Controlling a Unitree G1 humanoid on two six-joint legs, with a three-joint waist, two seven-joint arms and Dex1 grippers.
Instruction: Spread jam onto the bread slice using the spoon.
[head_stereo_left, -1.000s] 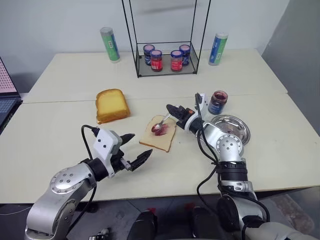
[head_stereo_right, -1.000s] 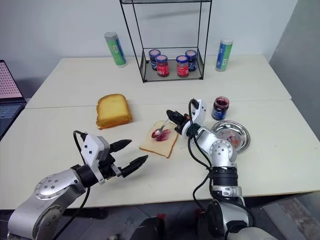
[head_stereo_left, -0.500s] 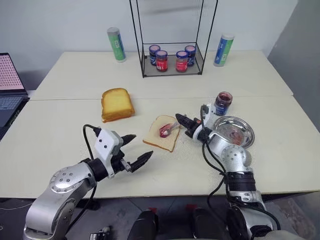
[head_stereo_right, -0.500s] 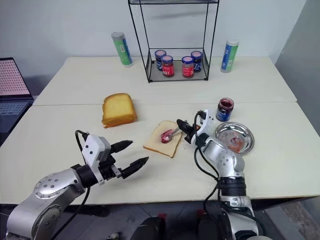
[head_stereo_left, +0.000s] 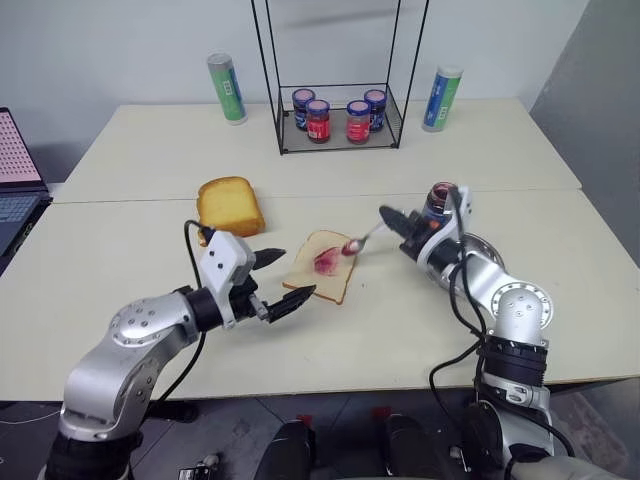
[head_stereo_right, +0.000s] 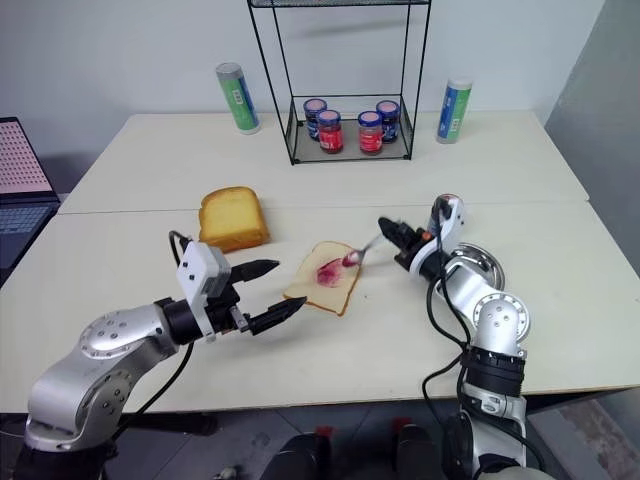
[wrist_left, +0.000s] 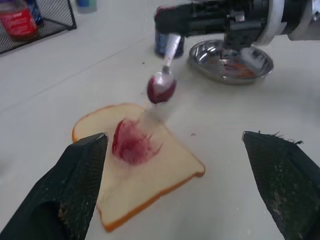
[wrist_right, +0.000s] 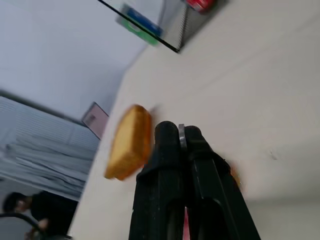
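Note:
The bread slice (head_stereo_left: 322, 268) lies flat at mid-table with a red smear of jam (head_stereo_left: 325, 261) on its face. My right gripper (head_stereo_left: 387, 214) is shut on the spoon's handle and holds the spoon (head_stereo_left: 357, 243) raised over the slice's right edge. The bowl (wrist_left: 161, 88) carries a blob of jam. The jam jar (head_stereo_left: 438, 204) stands just behind my right wrist. My left gripper (head_stereo_left: 289, 277) is open beside the slice's near-left edge, and its fingers (wrist_left: 75, 190) stand wide on either side of the slice in the left wrist view.
A round steel plate (head_stereo_left: 488, 250) smeared with red sits right of the jar. A thick toasted slice (head_stereo_left: 228, 205) lies to the left. At the back stand a wire rack (head_stereo_left: 335, 140) with several small jars and two tubes (head_stereo_left: 225, 88) (head_stereo_left: 438, 98). A laptop (head_stereo_left: 10, 170) is at the left edge.
My right gripper lifted the spoon off the bread, up and to the right. My left gripper rose and moved closer to the slice, still open. The camera view shifted.

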